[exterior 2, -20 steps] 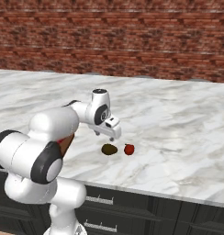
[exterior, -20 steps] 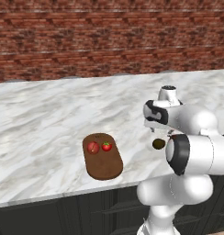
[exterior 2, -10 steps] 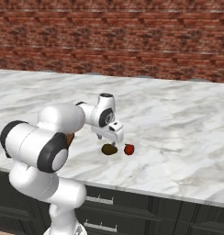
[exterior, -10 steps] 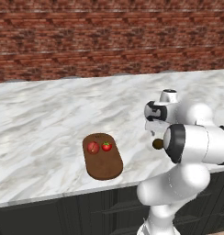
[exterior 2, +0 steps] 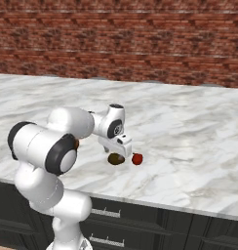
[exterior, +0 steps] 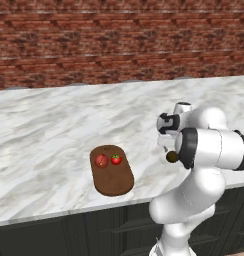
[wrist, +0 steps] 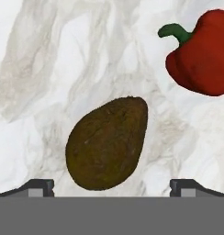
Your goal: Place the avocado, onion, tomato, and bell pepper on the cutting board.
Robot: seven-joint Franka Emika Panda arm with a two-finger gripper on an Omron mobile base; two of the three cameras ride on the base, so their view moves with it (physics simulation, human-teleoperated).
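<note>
Gripper (exterior 2: 122, 149) hangs spread wide above my avocado (wrist: 107, 143), bell pepper (wrist: 203, 55) just beside it; onion (exterior: 101, 160) and tomato (exterior: 116, 159) sit on the cutting board (exterior: 113, 177).

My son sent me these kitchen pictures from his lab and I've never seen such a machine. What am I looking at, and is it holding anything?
It is a white robot arm on a drivable base, in a computer-drawn kitchen. Two pictures come from cameras behind the arm, one to its left and one to its right. The third looks down from the hand itself.

On the marble counter lies a dark cutting board with an onion and a tomato on it. Farther right, off the board, lie a brown avocado and a red bell pepper.

The gripper hangs over the avocado, its fingers spread wide on either side. It holds nothing.
</note>
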